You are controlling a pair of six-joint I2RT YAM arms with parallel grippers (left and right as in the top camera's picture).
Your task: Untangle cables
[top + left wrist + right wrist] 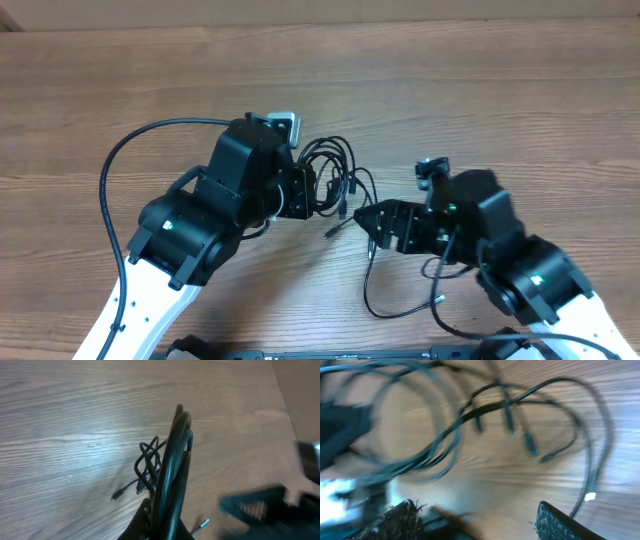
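**Left gripper clamped on cable bundle; right gripper wide beside it**

Wooden table (480,90) fills the overhead view. Left arm (190,225) comes in from bottom-left and right arm (520,265) from bottom-right, w/ wrists facing each other near table ctr. A thicker black arm cable (108,185) arcs off the left arm.

Left gripper (308,190) is pinched tight on the cables (335,165). In the left wrist view several strands (170,475) stand up out of the jaws (157,527) as a tall narrow loop. The rest of the tangle (147,465) hangs in the air just beyond.

Right gripper (372,222) has its jaws spread wide and grips nothing. Its tip sits just beside the bundle's lower edge; can't tell if it touches. In the right wrist view the fingers (560,522) frame the bottom corners, w/ cable loops (485,407) blurred above them.

The right arm's own thin cable hangs in a loop under it, apart from the main bundle.

Small dark plug ends (116,495) dangle from the tangle. A silvery tip (202,524) shows near the left gripper. A pale tip (590,496) also shows in the right wrist view, too blurred to ID.
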